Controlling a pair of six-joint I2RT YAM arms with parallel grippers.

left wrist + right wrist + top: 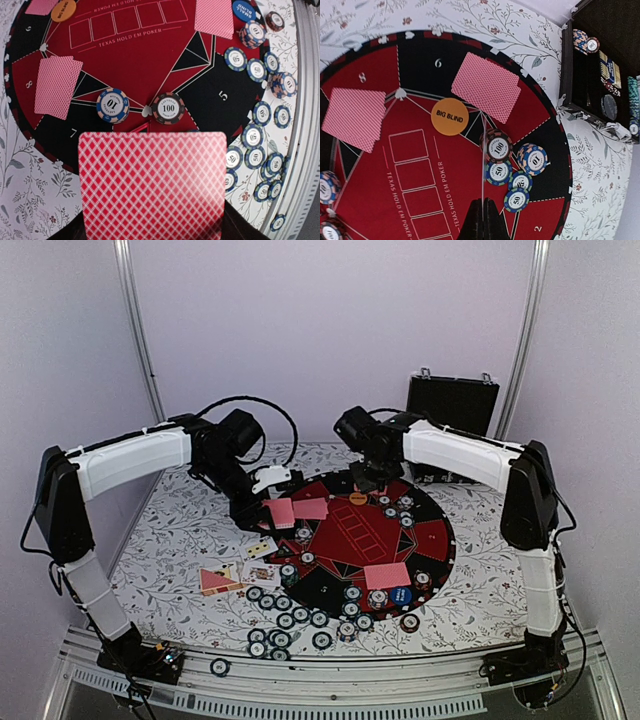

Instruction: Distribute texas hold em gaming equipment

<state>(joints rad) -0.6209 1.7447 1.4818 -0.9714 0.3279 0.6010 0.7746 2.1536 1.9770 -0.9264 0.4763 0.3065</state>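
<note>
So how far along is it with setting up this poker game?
Partway. Done: cards lie face down at several seats on the mat, the Big Blind button is out, and some seats have chips. In hand: the left gripper holds the deck of red-backed cards; the right gripper is shut on a card. Left: many loose chips lie off the mat near the front edge.

A red-and-black poker mat spreads below the right fingers [476, 225]; beyond them rise plain pale-lilac walls [330, 320] with two slim metal posts [138, 330].
</note>
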